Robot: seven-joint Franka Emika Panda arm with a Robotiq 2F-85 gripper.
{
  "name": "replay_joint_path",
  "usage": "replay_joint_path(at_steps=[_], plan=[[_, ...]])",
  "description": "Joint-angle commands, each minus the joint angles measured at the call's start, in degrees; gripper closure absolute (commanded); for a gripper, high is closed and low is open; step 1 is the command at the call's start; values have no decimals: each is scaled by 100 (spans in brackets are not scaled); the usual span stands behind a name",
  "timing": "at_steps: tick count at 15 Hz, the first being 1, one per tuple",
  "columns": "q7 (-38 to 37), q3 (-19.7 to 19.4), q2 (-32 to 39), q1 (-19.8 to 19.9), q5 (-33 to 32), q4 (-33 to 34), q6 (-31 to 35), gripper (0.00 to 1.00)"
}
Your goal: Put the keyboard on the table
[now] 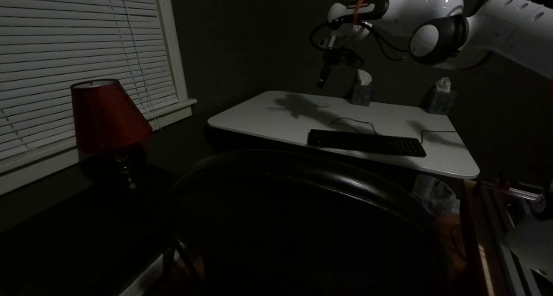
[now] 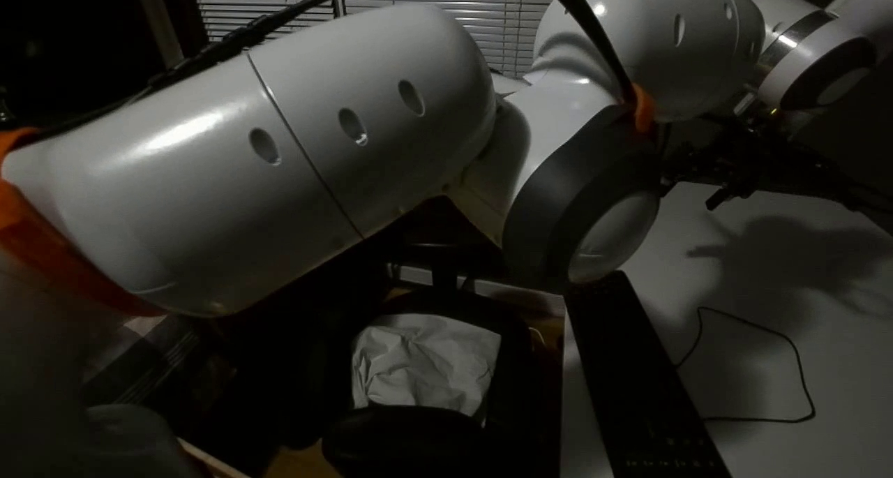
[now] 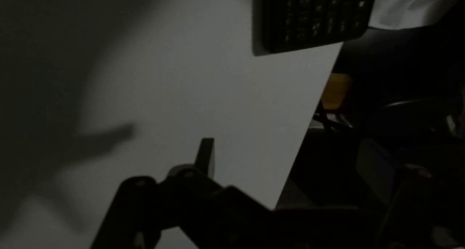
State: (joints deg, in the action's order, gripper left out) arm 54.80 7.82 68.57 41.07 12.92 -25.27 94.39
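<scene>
White table (image 1: 259,116) bearing keyboard (image 1: 367,143), red lamp (image 1: 108,116) only in an exterior view, pincer (image 3: 287,141) spread

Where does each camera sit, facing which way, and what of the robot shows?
Wrist view: just behind the end effector, looking down on table and part of the keyboard; fingers at bottom.
Exterior view: behind a chair, facing the table; arm and end effector show.
Exterior view: close to the arm, facing the blinds; links in front, end effector farther off.
Both exterior views share arm, table, keyboard and blinds.
</scene>
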Motion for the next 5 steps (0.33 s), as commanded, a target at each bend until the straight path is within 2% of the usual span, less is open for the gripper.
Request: replay_joint_path(at_steps=[1, 5], plan=[[119, -83, -23, -21, -79, 0, 216, 0], [147, -98, -31, -24, -90, -9, 284, 0]])
